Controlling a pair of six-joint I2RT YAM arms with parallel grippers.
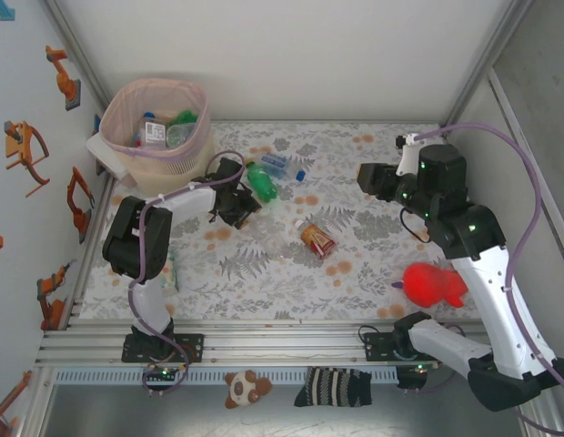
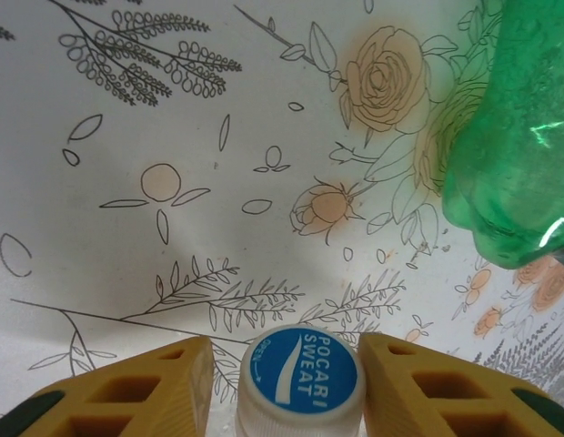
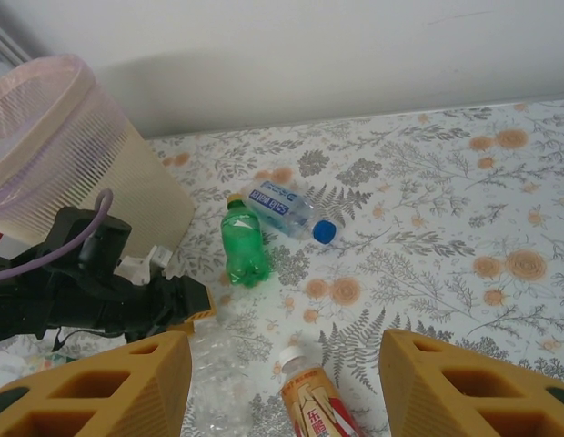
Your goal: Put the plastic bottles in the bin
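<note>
**Table** [image 1: 400,264]: covered in a pale cloth with a fern and flower print. Walls close it at the back, left and right, and metal rails run along the near edge. There is open cloth in the middle and far right, and between the copper bottle and the red plush toy [image 1: 434,284] near the right edge.

**Tall pale pink translucent bin** [image 1: 155,166] [image 3: 55,155]: stands upright in the far left corner against the walls, with several bottles already inside.

**Green plastic bottle** [image 1: 261,180] [image 3: 243,248] [image 2: 518,137]: lies on the cloth just right of the bin.

**Clear plastic bottle with blue label and cap** [image 1: 284,167] [image 3: 287,211]: lies on its side, just beside the green one on the far side.

**Copper-coloured bottle with white cap** [image 1: 317,238] [image 3: 314,405]: lies mid-table, apart from the others.

**Crumpled clear bottle** [image 3: 218,378]: lies just beside the left fingers.

**Left gripper** [image 1: 235,202] [image 2: 287,346]: the arm rises from the near left base, the elbow is bent, and the forearm reaches toward the bin's near right side. The yellow fingers flank a blue "Pocari Sweat" bottle cap [image 2: 300,373]. One finger is at its edge and a sliver of cloth shows beside the other, so I cannot tell whether the grip is made.

**Right gripper** [image 1: 368,176] [image 3: 284,337]: the arm runs up the right side with the wrist turned left and held above the cloth. Its fingers are partly open and hold nothing.
</note>
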